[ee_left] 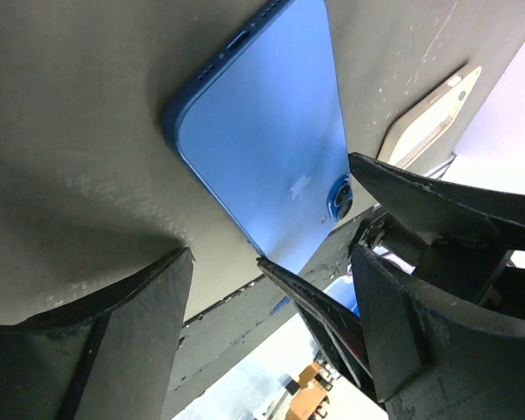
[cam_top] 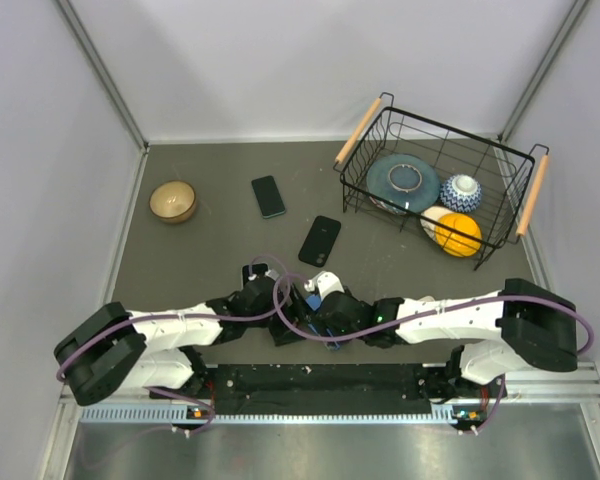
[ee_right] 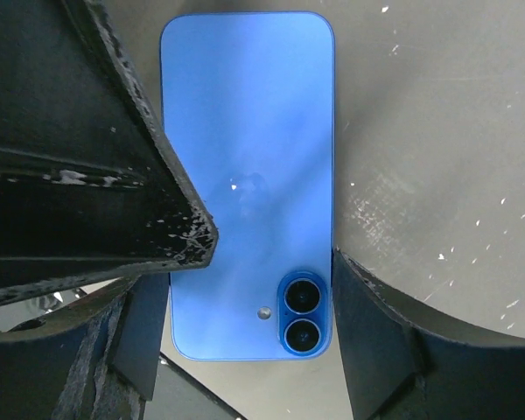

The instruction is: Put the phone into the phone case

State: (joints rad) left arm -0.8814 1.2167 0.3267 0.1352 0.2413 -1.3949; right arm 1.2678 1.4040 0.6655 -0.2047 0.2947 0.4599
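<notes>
Right tool (ee_right: 249, 297) is clamped across a blue phone (ee_right: 245, 157), back up, twin cameras showing; left tool (ee_left: 223, 262) is spread open, empty.

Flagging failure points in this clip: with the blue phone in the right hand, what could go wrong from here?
The right hand pinches the blue phone only by its long edges near the lenses, and the left hand stands open, so the phone may pivot or slip. Two dark flat items lie farther out; the top view doesn't show which is the case, so a wrong pick is possible.
</notes>
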